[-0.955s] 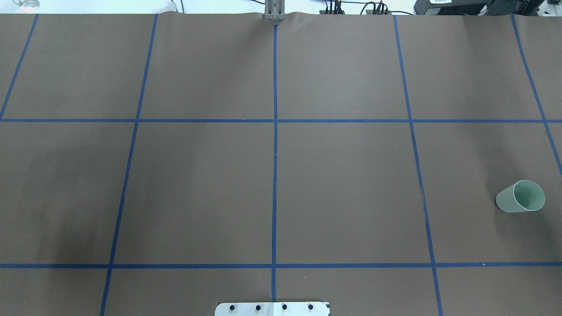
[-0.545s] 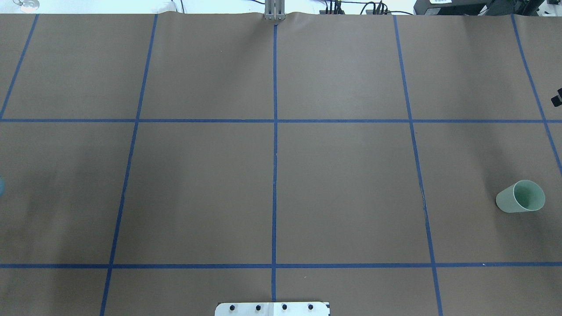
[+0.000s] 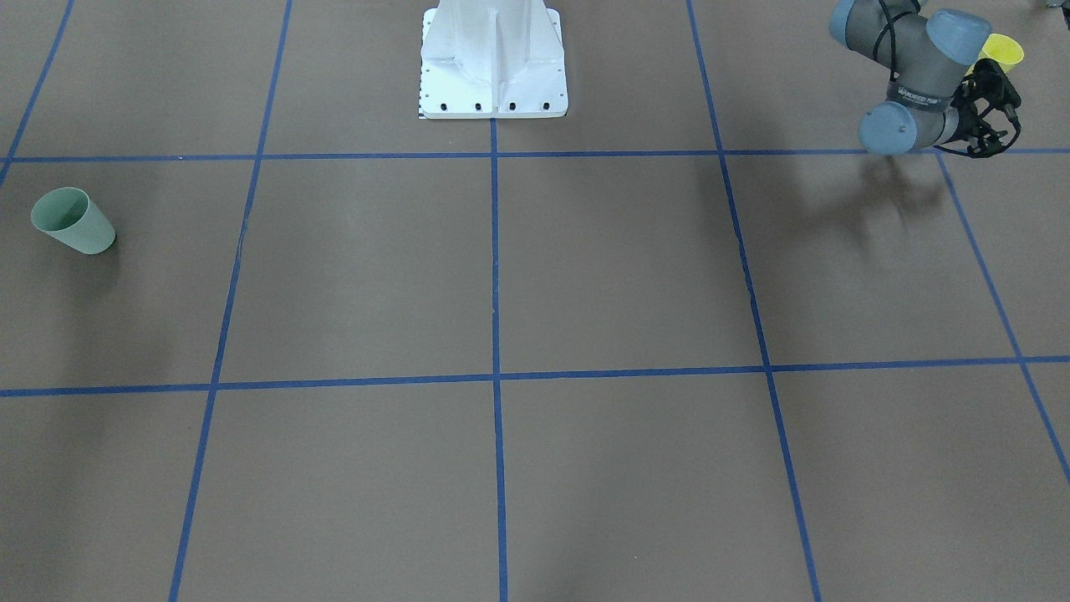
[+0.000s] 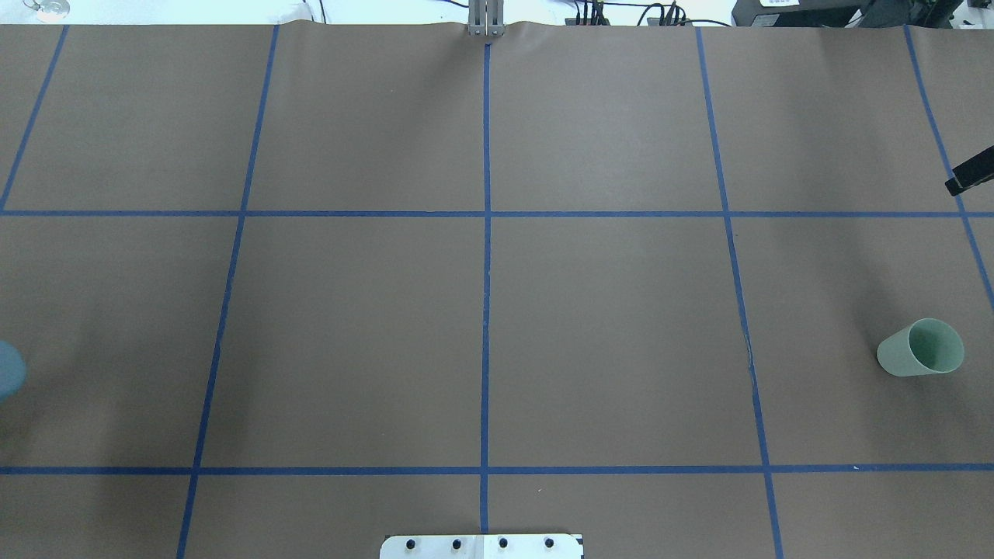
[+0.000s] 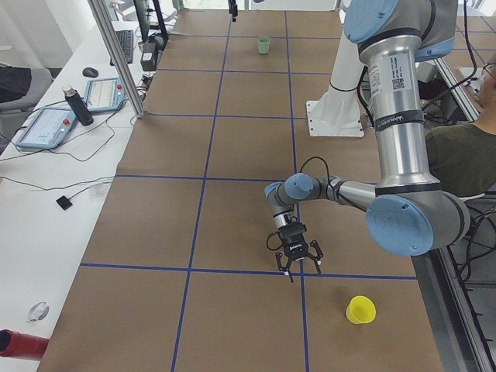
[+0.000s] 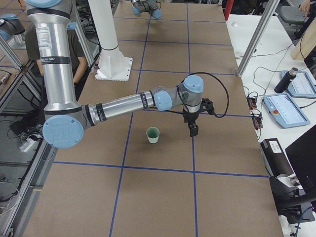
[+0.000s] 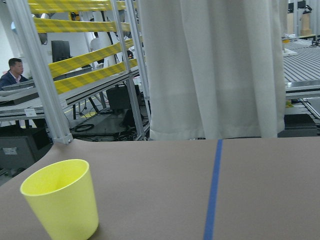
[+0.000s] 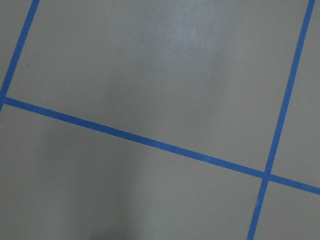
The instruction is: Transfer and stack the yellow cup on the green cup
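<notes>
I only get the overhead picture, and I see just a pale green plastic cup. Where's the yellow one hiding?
Observer: The bright yellow plastic cup stands upright on the brown paper, past your picture's left edge.
Operator: Is a hand grabbing it?
Observer: No. The left gripper is near it, open, not touching.
Operator: Is my green cup tipped over?
Observer: No, the pale green plastic cup stands upright, mouth up.

No lettering reads clearly. The left arm (image 3: 907,92) carries a blurred white mark, and its sticker (image 5: 390,79) is too small.
</notes>
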`<action>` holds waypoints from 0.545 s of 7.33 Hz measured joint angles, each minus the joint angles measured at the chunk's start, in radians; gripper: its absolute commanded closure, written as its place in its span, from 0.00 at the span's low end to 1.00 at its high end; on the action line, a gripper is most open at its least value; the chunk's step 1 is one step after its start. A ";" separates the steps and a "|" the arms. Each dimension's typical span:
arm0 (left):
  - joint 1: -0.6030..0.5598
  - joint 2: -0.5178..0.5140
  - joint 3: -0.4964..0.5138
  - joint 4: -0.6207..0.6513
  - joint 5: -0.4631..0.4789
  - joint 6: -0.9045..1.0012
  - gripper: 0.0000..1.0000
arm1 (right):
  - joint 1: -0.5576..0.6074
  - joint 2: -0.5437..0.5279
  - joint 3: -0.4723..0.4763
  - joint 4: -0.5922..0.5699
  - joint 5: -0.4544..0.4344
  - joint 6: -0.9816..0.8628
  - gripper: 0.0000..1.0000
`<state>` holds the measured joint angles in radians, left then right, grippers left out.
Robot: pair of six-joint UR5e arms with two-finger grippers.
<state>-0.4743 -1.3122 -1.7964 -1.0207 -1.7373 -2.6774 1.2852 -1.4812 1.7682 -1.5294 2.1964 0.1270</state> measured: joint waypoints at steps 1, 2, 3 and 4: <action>0.038 0.013 0.004 -0.001 -0.056 -0.037 0.01 | -0.009 0.001 0.000 0.000 -0.015 -0.001 0.00; 0.074 0.030 0.005 -0.011 -0.114 -0.065 0.01 | -0.014 0.002 0.001 0.000 -0.030 -0.001 0.00; 0.099 0.054 0.007 -0.043 -0.149 -0.088 0.01 | -0.017 0.001 0.003 0.000 -0.043 -0.001 0.00; 0.119 0.078 0.012 -0.084 -0.165 -0.107 0.01 | -0.017 0.001 0.006 0.000 -0.052 -0.001 0.00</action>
<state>-0.3556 -1.2341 -1.7848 -1.1046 -1.9023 -2.7840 1.2679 -1.4800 1.7738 -1.5294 2.1441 0.1258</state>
